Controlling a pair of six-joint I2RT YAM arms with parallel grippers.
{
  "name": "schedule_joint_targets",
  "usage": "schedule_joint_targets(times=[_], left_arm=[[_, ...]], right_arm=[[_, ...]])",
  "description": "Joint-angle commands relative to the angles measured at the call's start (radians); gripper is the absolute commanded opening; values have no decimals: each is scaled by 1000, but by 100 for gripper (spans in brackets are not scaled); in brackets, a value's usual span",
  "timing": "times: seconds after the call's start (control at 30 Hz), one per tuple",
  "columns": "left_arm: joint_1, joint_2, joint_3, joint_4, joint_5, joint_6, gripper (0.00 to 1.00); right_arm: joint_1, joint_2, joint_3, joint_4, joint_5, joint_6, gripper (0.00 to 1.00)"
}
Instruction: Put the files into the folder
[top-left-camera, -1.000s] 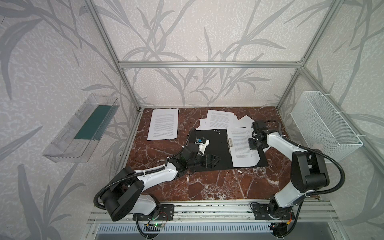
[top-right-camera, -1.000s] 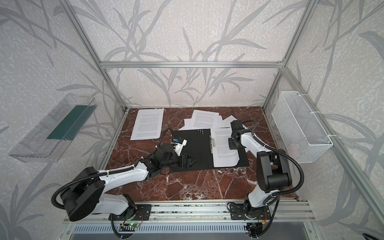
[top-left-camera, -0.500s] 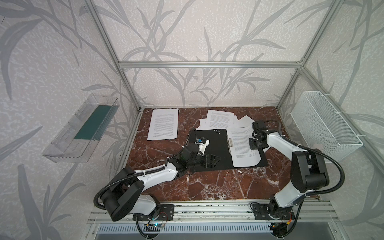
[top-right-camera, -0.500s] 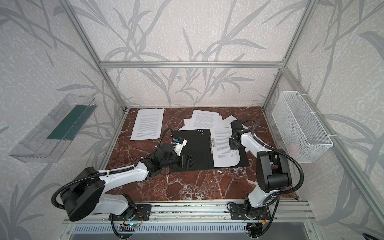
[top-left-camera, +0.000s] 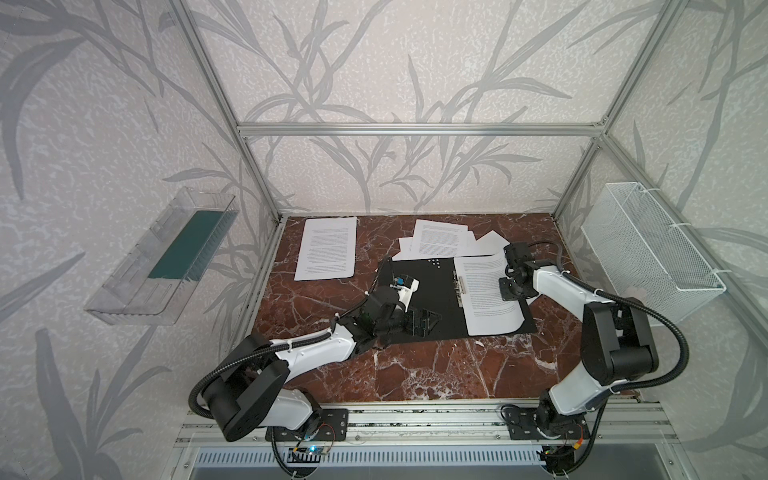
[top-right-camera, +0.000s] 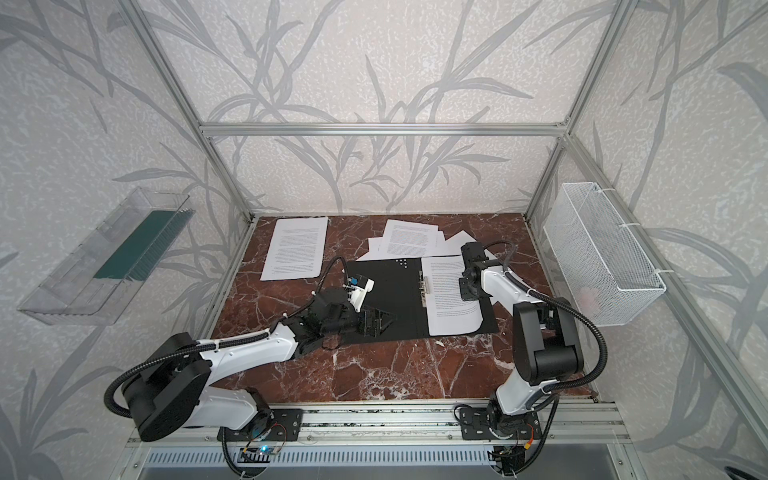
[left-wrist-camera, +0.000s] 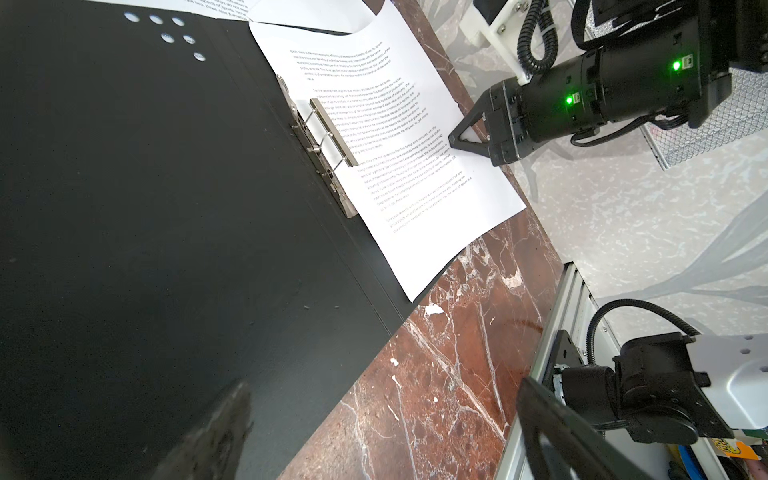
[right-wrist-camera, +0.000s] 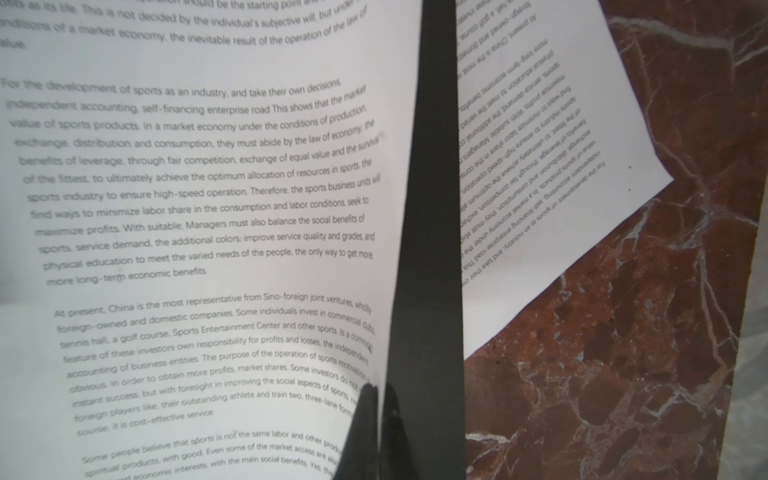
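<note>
The folder (top-left-camera: 432, 299) (top-right-camera: 399, 291) lies open on the marble table with its black inside up and its metal clip (top-left-camera: 458, 286) (left-wrist-camera: 328, 137) raised. One of the files (top-left-camera: 486, 291) (top-right-camera: 451, 295) lies on its right half. My right gripper (top-left-camera: 508, 289) (top-right-camera: 467, 291) (right-wrist-camera: 376, 395) is shut on that sheet's right edge. Over the folder's left front corner my left gripper (top-left-camera: 428, 322) (top-right-camera: 380, 322) (left-wrist-camera: 382, 432) stands open and holds nothing. More files (top-left-camera: 440, 241) lie fanned behind the folder. A single sheet (top-left-camera: 328, 249) lies at the back left.
A white wire basket (top-left-camera: 648, 245) hangs on the right wall. A clear plastic tray (top-left-camera: 166, 257) hangs on the left wall. An aluminium rail (top-left-camera: 415, 415) carrying both arm bases runs along the table's front edge.
</note>
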Motion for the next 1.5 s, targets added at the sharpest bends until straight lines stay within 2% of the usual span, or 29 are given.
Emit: schedule_joint_targets(times=[0.0,0.13,0.73,0.8,0.9,0.97,1.23,1.47], left_arm=[[-1,3,28,2,-4,15,99],[-1,3,27,-1,-12,18,100],[-2,26,36,-10,-19,27,99],[-2,26,36,-9,-17,27,99],[-1,28,36,-12,-19,27,99],[-2,29,38,-13,-17,26,99],[-1,29,37,-13,-21,27,99],[-1,36,39,-12,-18,25,99]], right_arm=[[1,-13,-10,-12,-2,1,0],[1,-14,-13,-2,-37,-3,1],[2,-20,-20,18,-68,-8,4],[2,-18,-18,14,-50,-6,11],[3,-17,-18,13,-13,1,31],[2,-13,-12,13,4,3,40],[2,10,7,16,24,8,44],[3,18,5,33,31,17,53]])
